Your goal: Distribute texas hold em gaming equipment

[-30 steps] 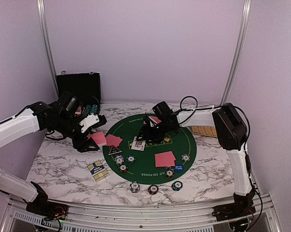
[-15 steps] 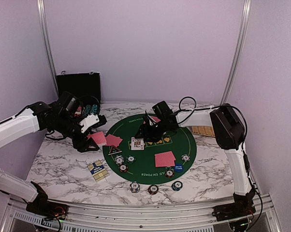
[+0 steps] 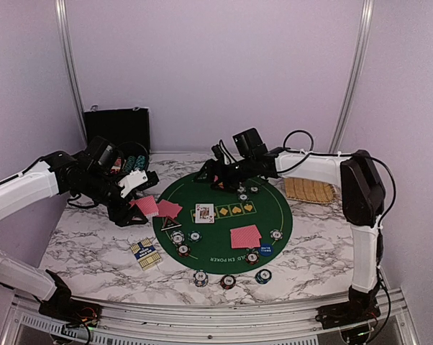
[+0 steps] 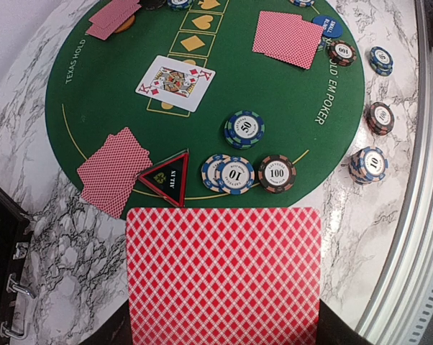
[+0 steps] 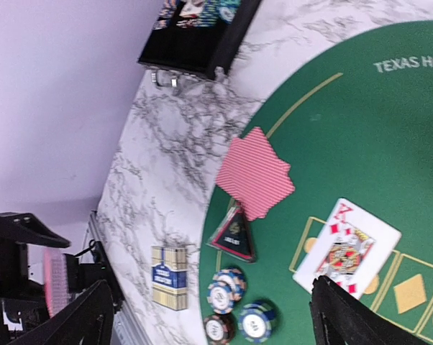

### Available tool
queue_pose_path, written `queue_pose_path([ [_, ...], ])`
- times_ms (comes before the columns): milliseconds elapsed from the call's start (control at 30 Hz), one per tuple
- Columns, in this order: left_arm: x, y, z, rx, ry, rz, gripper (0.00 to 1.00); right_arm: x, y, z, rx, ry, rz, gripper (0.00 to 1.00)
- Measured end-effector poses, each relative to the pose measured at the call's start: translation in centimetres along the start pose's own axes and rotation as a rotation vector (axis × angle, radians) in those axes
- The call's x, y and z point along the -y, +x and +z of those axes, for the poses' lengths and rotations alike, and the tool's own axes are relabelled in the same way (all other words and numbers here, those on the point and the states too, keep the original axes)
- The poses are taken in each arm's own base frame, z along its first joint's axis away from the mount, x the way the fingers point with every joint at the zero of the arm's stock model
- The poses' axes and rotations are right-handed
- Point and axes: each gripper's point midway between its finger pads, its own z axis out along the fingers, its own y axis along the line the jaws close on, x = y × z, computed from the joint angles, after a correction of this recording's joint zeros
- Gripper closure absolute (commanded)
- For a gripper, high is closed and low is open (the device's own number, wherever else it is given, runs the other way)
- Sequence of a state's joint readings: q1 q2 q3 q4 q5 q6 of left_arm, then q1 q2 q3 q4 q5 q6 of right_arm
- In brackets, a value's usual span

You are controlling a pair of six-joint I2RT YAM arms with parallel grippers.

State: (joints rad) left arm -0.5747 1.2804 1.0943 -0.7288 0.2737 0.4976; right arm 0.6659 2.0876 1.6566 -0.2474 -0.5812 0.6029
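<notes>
- Now, your green felt mat point(image 3: 224, 224) lies on the marble table point(image 3: 94, 244), with a face-up king point(image 4: 175, 83) near its middle.
- Your right gripper point(image 5: 213, 316) hovers over the mat's far edge, fingers spread wide, gripping nothing.
- Your left gripper point(image 3: 134, 200) pinches a deck of red-backed cards point(image 4: 224, 273) beside the mat's left edge.
- Striped chips point(image 4: 234, 174) sit along the mat's near rim.

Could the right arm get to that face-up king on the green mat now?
Probably yes. The right tool is open, looks empty, and hovers over the far side of the mat. The king lies alone near the middle, with nothing on it or between it and the tool.
</notes>
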Motion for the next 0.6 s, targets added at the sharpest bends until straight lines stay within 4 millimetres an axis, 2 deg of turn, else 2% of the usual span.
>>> queue_pose_path([
  [100,0.1,0.0,0.0,0.002,0.004,0.000,1.00,-3.4,0.3,-0.1,-0.002,-0.075,-0.026,0.05],
  [200,0.1,-0.1,0.0,0.003,0.005,0.000,1.00,-6.3,2.1,0.9,-0.047,-0.147,-0.028,0.05],
  [367,0.1,0.0,0.0,0.002,0.006,0.000,1.00,-9.9,4.7,1.9,-0.119,-0.248,-0.016,0.05],
  [467,0.1,0.0,0.0,0.002,0.006,0.000,1.00,-11.3,5.5,2.3,-0.145,-0.298,-0.005,0.05],
  [600,0.1,0.0,0.1,-0.001,0.007,-0.001,1.00,-12.3,6.2,2.9,-0.172,-0.343,0.015,0.07],
])
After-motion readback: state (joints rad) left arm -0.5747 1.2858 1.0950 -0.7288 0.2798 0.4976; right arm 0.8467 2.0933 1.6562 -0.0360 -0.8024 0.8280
